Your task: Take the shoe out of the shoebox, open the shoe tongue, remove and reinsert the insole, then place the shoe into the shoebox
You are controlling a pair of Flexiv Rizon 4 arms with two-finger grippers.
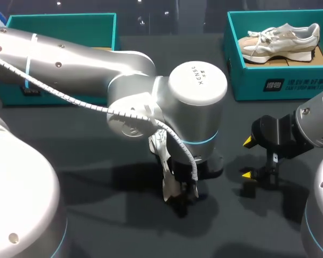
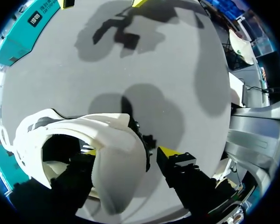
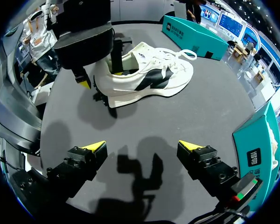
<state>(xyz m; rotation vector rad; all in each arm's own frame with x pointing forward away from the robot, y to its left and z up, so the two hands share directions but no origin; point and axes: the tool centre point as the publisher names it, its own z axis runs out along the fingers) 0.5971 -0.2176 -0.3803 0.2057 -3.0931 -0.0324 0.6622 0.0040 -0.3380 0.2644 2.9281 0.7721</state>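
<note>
**Progress.** The shoe [image 3: 149,79] is out of its box and stands on its sole on the table [image 3: 203,116], near the middle, with its laces tied. The first step is judged done. Whether the tongue has been opened or the insole disturbed cannot be told; the inside of the shoe is too shadowed in the left wrist view. On present evidence the tongue, the insole and the return to the box remain outstanding.

**Left arm.** It enters from the left and reaches past the middle, its wrist pointing straight down over the shoe's heel. The left gripper [image 2: 129,152] straddles the heel collar, one finger inside the shoe and the other outside. The outer finger appears just beside the heel rather than pressed on it, so the hand is judged apart, not clamped.

**Right arm.** It enters from the right. The right gripper [image 3: 142,148] hovers low over bare table, right of the shoe and well apart from it, fingers spread wide and holding nothing.

**Far side.** A teal shoebox [image 1: 280,80] at far right holds a second shoe [image 1: 280,40]. Another teal box [image 1: 62,16] sits at far left, largely behind the left arm.
</note>
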